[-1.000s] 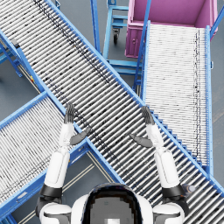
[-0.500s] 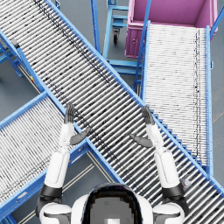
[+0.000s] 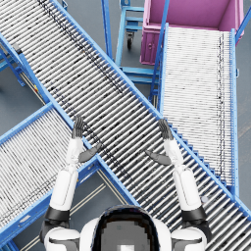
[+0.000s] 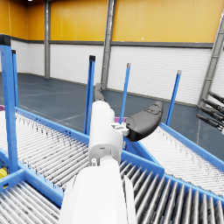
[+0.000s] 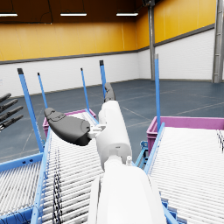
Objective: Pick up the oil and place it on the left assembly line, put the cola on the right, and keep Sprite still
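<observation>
1. Head view: the left hand [image 3: 78, 146] and right hand [image 3: 166, 146] hover over the long grey roller conveyor with blue rails [image 3: 117, 108]. Their fingers are straight and their thumbs spread wide, and they hold nothing.
2. It shows all three at once: the left grey roller line [image 3: 29, 157], the right grey roller line [image 3: 196, 88] and the magenta plastic bin [image 3: 196, 14] beyond it.
3. The wrist views add blue upright posts [image 4: 89, 94] and a yellow-and-white hall wall [image 5: 65, 48].
4. A small item, partly hidden, shows on the rollers beside the right forearm.
5. Open rollers stretch between and ahead of the hands. The left hand sits over the left rail, the right hand just inside the right rail.
</observation>
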`<action>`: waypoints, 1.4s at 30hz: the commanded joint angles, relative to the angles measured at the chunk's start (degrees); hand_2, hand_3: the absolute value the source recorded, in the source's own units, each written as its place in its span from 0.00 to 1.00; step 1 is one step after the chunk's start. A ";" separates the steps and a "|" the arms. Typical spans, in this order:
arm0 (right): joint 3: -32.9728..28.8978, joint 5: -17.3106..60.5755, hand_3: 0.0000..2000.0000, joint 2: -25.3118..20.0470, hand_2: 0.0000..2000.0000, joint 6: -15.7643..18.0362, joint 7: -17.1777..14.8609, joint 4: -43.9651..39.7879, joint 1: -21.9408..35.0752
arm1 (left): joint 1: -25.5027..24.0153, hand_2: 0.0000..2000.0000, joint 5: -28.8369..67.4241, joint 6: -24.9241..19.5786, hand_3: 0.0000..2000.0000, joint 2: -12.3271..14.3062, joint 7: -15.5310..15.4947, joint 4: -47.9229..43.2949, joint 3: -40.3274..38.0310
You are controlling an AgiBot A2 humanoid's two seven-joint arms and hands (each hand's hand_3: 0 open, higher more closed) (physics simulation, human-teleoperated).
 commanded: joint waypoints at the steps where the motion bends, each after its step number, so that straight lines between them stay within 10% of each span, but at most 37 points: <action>1: 0.00 0.00 0.00 0.00 0.00 0.00 0.00 0.00 0.00 | 0.00 0.00 0.00 0.00 0.00 0.00 0.00 0.00 0.00; 42: 0.00 0.00 0.00 0.00 0.00 0.00 0.00 0.00 0.00 | 0.00 0.00 0.00 0.00 0.00 0.00 0.00 0.00 0.00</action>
